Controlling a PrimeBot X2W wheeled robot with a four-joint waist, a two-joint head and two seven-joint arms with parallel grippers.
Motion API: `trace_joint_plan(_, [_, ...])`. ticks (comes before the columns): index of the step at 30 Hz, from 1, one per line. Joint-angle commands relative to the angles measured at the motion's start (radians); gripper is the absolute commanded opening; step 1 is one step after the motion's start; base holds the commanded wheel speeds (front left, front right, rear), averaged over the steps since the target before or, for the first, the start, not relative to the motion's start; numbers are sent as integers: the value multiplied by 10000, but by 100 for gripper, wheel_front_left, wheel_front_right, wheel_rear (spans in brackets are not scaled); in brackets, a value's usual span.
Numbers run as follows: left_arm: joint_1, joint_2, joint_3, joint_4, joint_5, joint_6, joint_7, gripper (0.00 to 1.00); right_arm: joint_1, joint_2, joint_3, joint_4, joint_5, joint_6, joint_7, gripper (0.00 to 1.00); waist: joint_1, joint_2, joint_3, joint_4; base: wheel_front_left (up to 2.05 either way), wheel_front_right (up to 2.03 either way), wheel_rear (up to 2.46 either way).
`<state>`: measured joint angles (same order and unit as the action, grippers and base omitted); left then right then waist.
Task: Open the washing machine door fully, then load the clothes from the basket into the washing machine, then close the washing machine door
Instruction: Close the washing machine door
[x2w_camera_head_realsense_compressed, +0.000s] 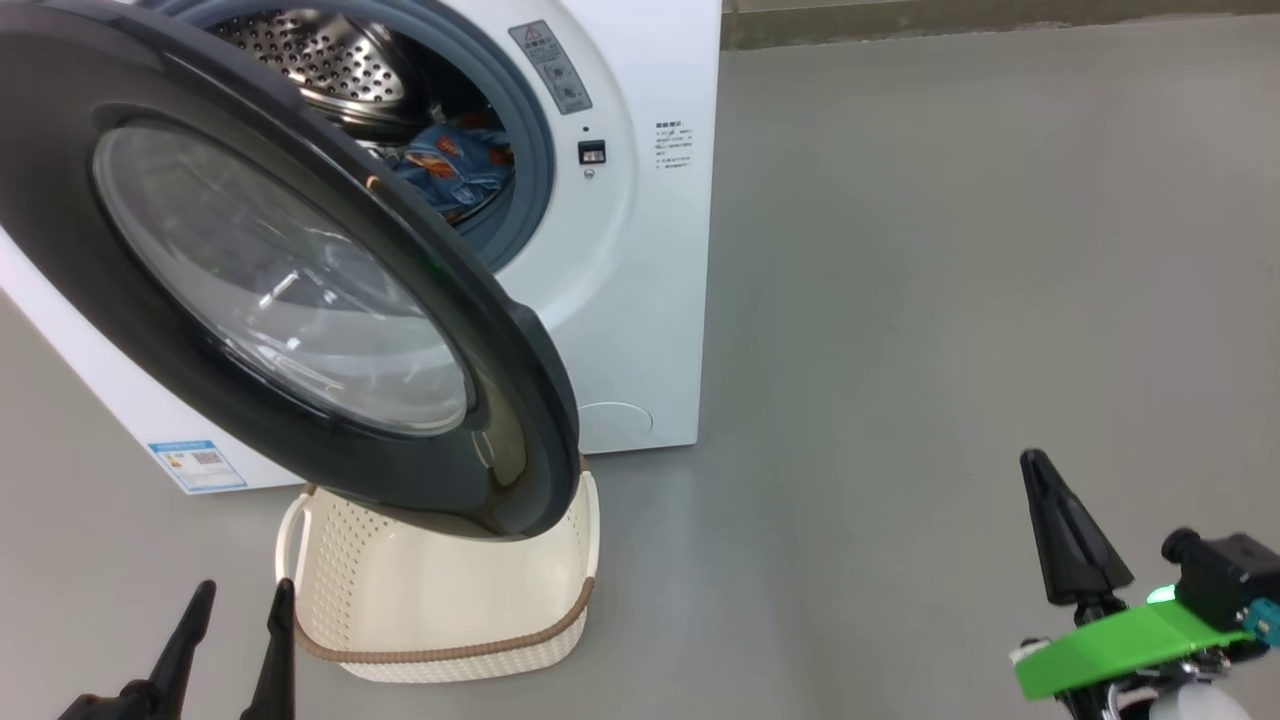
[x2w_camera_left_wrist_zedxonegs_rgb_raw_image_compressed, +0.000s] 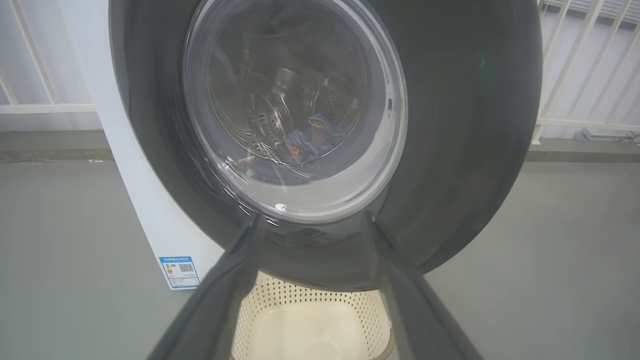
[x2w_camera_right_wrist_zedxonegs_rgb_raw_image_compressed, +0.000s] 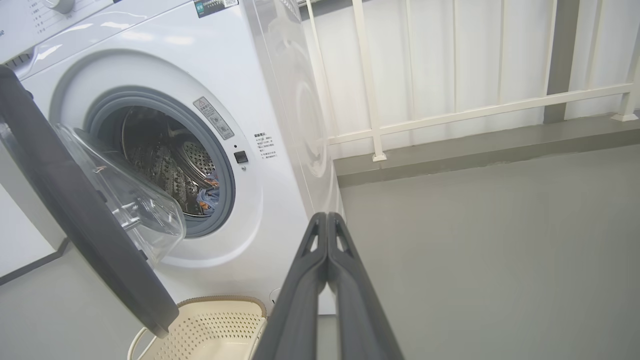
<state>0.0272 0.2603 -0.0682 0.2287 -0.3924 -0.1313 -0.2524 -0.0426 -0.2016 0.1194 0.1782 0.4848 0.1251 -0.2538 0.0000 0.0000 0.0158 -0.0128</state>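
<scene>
Behind the glossy black door (x2w_camera_head_realsense_compressed: 120, 330), clothes (x2w_camera_head_realsense_compressed: 455, 165) lie; left gripper (x2w_camera_head_realsense_compressed: 246, 588) parted, right gripper (x2w_camera_right_wrist_zedxonegs_rgb_raw_image_compressed: 327, 216) closed.

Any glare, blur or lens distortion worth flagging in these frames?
Head view: sharp, with pale glare streaks on the door glass. Left wrist view: the near fingers are blurred, and reflections in the glass smear the clothes behind it. Right wrist view: sharp, but the wide lens tilts the machine and railing.
</scene>
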Motion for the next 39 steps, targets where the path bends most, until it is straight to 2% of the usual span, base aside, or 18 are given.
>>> trace_joint_plan(1, [-295,147,341,-316,114,6,-93,100,-464,-170,207,-244,50,56,-80,0,0,0,0,32,0,0,0])
trace_joint_plan(8, [-298,65,489,-480,310,6,-93,100,-1338,-212,542,-689,-24,56,-80,0,0,0,-32,218,0,0,0])
trace_joint_plan(25, [-175,-263,802,-1267,687,6,-93,100,-3708,-190,2405,-2720,-2,56,-80,0,0,0,-93,974,0,0,0])
trace_joint_plan(33, [-211,-352,705,-1351,781,6,-93,100,-4368,9,3553,-3012,91,56,-80,0,0,0,-44,1381,0,0,0])
trace_joint_plan(39, [-205,-460,671,-1373,807,6,-93,100,-4501,202,4661,-2477,258,56,-80,0,0,0,12,1638,0,0,0])
